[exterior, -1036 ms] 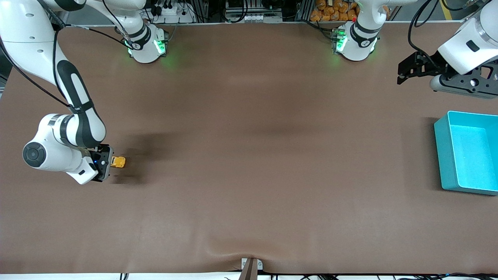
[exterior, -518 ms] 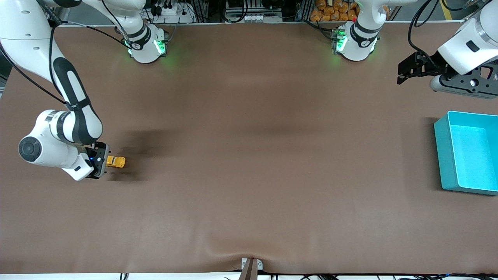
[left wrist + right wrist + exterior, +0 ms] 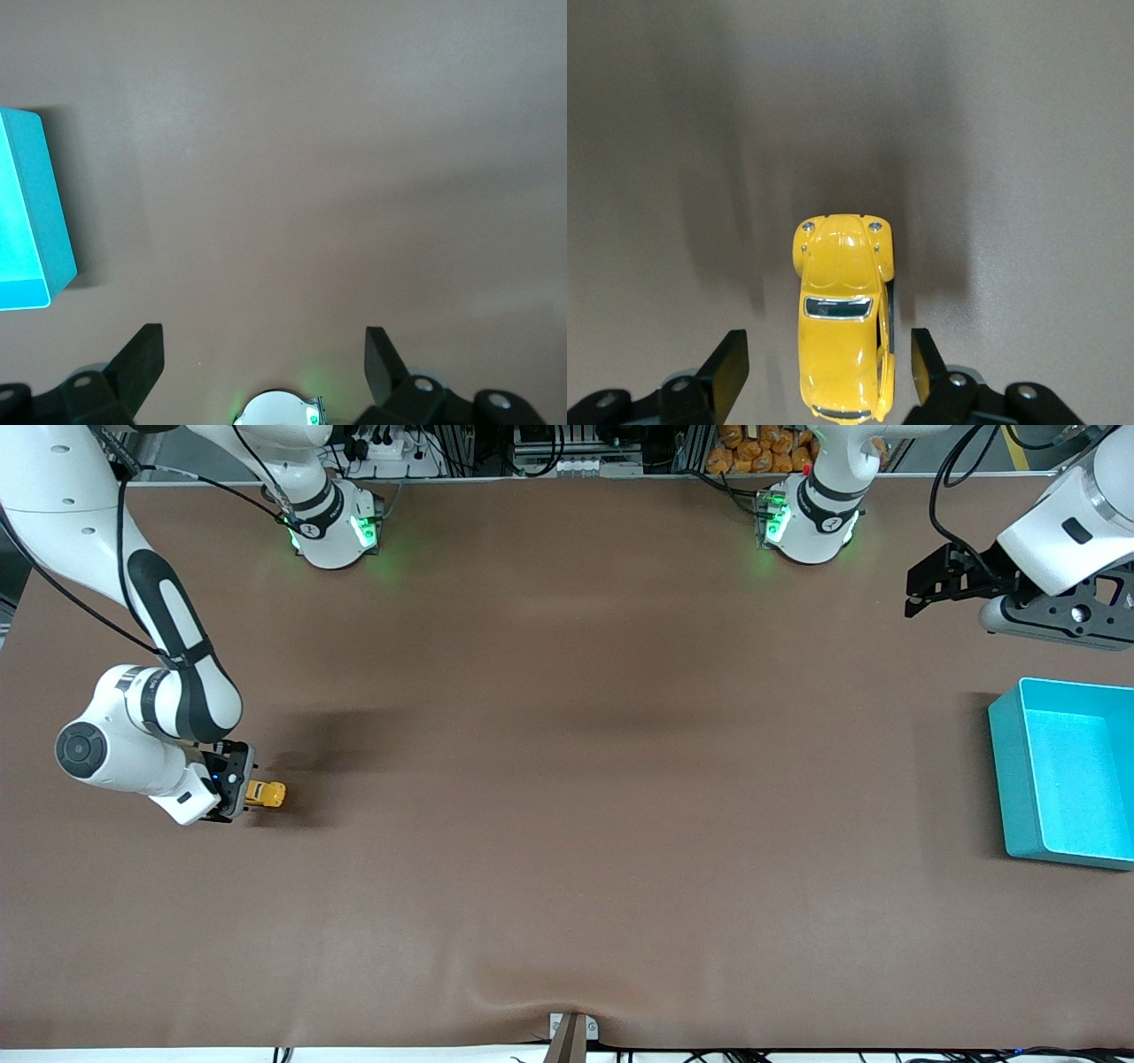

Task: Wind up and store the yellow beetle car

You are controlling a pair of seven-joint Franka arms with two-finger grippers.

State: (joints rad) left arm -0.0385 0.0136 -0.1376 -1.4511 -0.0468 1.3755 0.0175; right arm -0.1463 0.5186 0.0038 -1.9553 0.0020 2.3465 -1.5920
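The yellow beetle car [image 3: 267, 794] stands on the brown table near the right arm's end. My right gripper [image 3: 237, 786] is down at the car, and only the car's front end shows past it. In the right wrist view the car [image 3: 843, 305] lies lengthwise between the two black fingers [image 3: 730, 365], with a gap on each side. The right gripper [image 3: 828, 363] is open around the car's rear half. My left gripper [image 3: 912, 593] waits in the air at the left arm's end of the table, open and empty [image 3: 264, 354].
A teal bin [image 3: 1005, 779] stands at the left arm's end of the table, nearer the front camera than the left gripper; its wall [image 3: 40, 204] also shows in the left wrist view. The two arm bases [image 3: 335, 531] sit along the table's edge.
The right wrist has shifted slightly at the car and its fingers have drawn closer together around it. The car has stayed in place. The left arm has not moved.
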